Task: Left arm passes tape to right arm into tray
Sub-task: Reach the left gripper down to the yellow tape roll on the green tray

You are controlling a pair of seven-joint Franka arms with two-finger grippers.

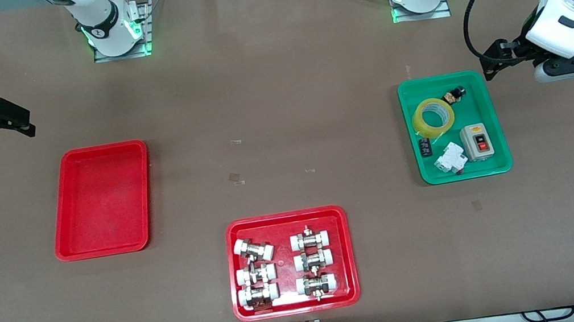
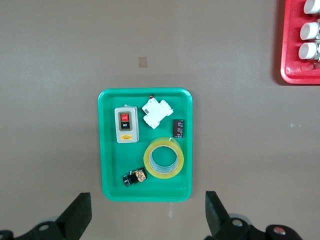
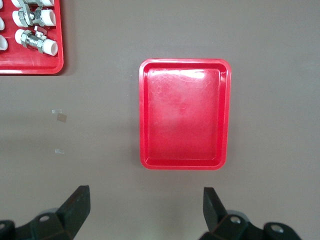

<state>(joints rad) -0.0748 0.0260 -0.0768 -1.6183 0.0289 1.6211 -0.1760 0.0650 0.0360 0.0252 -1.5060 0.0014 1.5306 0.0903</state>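
1. Nearest us sits the wide red plastic tray of white-capped metal fittings (image 1: pixel 290 263), untouched.
2. We see the yellowish translucent tape roll (image 1: pixel 433 117) lying in the green plastic tray (image 1: pixel 492 117).
3. Our left gripper (image 2: pixel 146 216) hangs wide open, empty, beside it; next we descend.
4. Our right gripper (image 3: pixel 145 212), also spread and empty, waits by the plain red rectangular tray (image 1: pixel 101 200).

We note a brown table (image 1: pixel 277 99) carrying three trays: a bare red tray (image 1: pixel 101 200) toward the right arm's end, a green tray (image 1: pixel 454 126) toward the left arm's end, and a wider red tray (image 1: pixel 291 263) nearest the front camera.
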